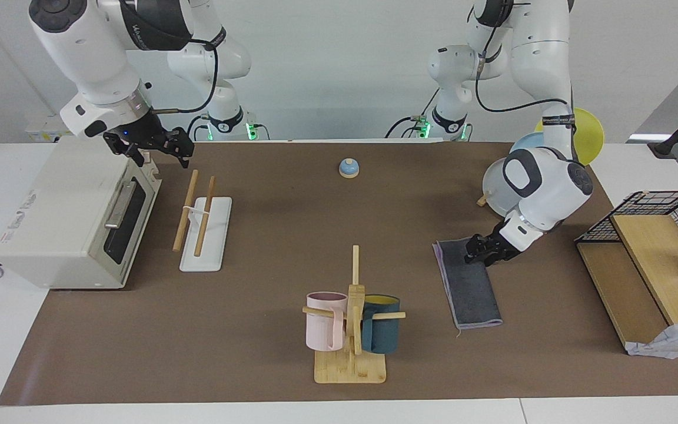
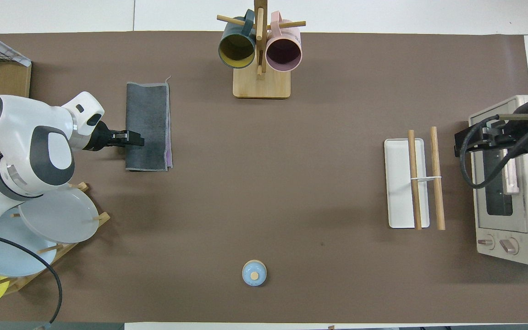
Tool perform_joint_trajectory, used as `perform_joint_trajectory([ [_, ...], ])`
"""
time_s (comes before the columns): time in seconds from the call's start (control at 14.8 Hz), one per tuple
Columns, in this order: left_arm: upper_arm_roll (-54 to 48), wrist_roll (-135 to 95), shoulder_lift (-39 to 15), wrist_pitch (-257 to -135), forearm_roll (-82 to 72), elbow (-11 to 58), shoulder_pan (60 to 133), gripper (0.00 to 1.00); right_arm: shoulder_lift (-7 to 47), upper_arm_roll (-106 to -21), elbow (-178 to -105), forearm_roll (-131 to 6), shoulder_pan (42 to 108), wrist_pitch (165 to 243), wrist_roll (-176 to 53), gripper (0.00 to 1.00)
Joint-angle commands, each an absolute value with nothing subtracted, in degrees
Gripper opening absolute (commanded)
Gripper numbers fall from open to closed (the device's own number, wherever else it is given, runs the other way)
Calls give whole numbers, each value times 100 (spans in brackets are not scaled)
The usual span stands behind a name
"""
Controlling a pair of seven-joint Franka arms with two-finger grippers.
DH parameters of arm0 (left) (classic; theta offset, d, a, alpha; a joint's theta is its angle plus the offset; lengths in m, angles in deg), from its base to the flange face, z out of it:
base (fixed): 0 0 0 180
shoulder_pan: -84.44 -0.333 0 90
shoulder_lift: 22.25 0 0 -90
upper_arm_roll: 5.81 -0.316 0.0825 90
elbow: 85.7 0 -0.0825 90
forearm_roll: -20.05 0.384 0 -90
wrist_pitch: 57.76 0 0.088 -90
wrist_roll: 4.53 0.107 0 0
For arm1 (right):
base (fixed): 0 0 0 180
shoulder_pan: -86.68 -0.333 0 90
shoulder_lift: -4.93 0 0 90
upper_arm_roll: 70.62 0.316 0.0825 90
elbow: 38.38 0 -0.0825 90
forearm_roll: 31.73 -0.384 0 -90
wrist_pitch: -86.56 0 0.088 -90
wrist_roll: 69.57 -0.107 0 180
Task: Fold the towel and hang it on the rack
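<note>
two arms are at the table. the left gripper (image 1: 473, 254) is low at the long edge of the folded towel (image 1: 469, 287), which lies flat, grey face up, toward the left arm's end; whether its fingers pinch the cloth i cannot tell. the right gripper (image 1: 156, 148), fingers spread, waits over the toaster oven (image 1: 62, 218), beside the rack (image 1: 200, 221).

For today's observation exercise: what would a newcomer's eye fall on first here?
The left gripper at the folded towel, low at its edge near the left arm's end. Next, the mug tree mid-table, farthest from the robots, and the rack beside the oven.
</note>
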State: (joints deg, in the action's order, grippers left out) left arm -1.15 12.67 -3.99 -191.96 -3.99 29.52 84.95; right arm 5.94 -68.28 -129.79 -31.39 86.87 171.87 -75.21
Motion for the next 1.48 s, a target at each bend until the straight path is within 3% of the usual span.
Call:
perform_joint_trajectory([
  [0.0, -124, 1384, -414, -19276, -553, 3049, 8523, 58, 510, -6807, -13031, -3243, 8721, 17129, -7598, 100],
  [0.2, -133, 1375, -432, -19233, -553, 3093, 8514, 41, 510, -6807, -13031, -3243, 8721, 17129, -7598, 100],
  [0.54, -133, 1322, -432, -19180, -570, 3076, 8514, 0, 510, -6808, -13031, -3243, 8721, 17129, -7598, 100],
  [0.88, -141, 832, -466, -18847, -570, 2796, 8444, 0, 510, -6807, -13031, -3243, 8721, 17129, -7598, 100],
  [1.41, -98, -2874, -915, -17494, 149, 1653, 8724, 0, 484, -6816, -13031, -3234, 8703, 17120, -7554, 100],
])
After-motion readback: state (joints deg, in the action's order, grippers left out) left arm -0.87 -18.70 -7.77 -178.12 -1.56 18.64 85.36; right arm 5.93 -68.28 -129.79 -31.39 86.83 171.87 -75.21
